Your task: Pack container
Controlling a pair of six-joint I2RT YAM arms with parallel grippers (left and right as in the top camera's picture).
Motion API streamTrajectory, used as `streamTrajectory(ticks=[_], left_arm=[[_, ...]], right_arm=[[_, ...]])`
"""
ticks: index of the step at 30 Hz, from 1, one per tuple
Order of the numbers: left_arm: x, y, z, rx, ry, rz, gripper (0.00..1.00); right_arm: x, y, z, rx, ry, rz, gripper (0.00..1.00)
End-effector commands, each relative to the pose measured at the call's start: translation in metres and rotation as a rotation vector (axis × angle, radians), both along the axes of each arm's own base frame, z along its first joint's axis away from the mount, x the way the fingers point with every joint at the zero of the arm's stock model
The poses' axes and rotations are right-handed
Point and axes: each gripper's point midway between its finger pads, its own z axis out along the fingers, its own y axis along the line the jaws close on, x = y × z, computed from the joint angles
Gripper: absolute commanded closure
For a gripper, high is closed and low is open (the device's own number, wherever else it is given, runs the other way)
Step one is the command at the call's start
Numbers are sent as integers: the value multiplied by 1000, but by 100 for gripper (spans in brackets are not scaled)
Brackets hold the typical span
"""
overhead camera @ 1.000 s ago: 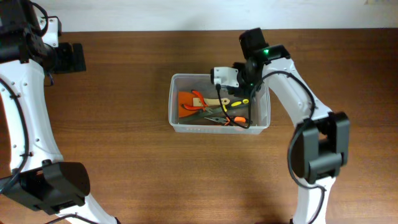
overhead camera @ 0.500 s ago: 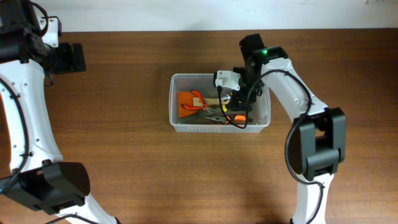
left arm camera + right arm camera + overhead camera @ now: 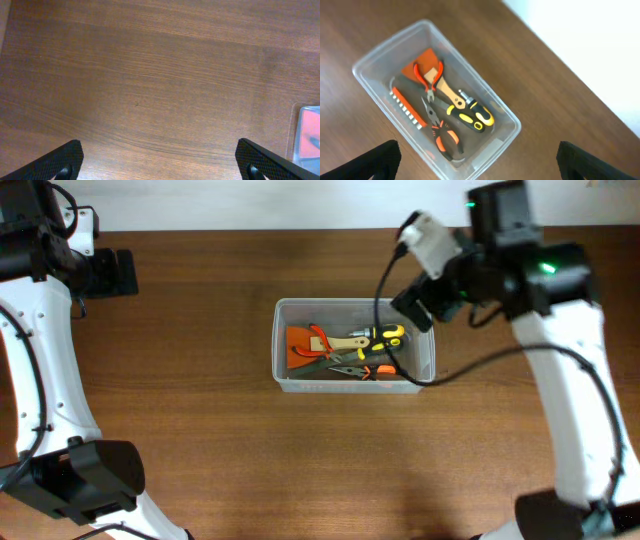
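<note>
The container [image 3: 279, 350] sits on the wooden table [image 3: 200, 440] with its open side up and its long axis running left to right in the overhead view; in the right wrist view it lies on a diagonal. Inside it, an orange scraper [image 3: 300, 343] fills the left end, its pale wooden handle pointing towards the container's right end. Red-handled cutters [image 3: 318, 335] lie across the scraper. A yellow-and-black screwdriver [image 3: 385, 335] lies along the container's far wall at its right end, and orange-and-black pliers [image 3: 365, 370] lie along its near wall. A black cable [image 3: 381, 280] from the right arm hangs down across the container's right end and over its near right corner. The right gripper [image 3: 480, 160] hovers above the container's far right corner, fingers spread wide with nothing between them. The left gripper [image 3: 160, 162] is well to the container's left, near the table's far edge, also spread wide and empty over bare wood; only a corner of the container shows in its view.
</note>
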Motion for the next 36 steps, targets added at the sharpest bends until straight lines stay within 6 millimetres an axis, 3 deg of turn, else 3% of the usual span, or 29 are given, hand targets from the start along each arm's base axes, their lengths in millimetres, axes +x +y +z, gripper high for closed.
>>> streamTrajectory(ticks=[1,3,5,6,10,13,16,19,26,31,36], left_arm=[[1,0,-2,-16,-1,8,1],[2,-3,-2,-29,-5,2,1],[2,-16,-2,-104,-13,-24,1],[0,-25,-4,-149,-5,-47,1],[-7,-41,-6,-227,21,-79,1],[-3,-55,-3,-299,-1,-122,1],[-4,-57,-4,-314,1,-128,1],[-5,-57,-4,-314,8,-125,1],[-15,-60,-15,-333,63,-116,1],[-21,-59,-25,-332,105,-104,1],[-22,-59,-27,-332,112,-102,1]], right_arm=[[-3,-14,14,99,26,-167,11],[0,-33,15,146,54,-313,47],[7,-56,8,188,97,-482,83],[9,-70,1,207,127,-565,96],[16,-107,-37,253,258,-781,96],[19,-132,-81,241,369,-941,96],[19,-140,-129,239,507,-1035,96],[20,-131,-170,232,636,-1038,96],[30,-104,-240,259,835,-1069,96],[27,-64,-263,317,966,-968,96],[36,-35,-264,319,926,-893,96]])
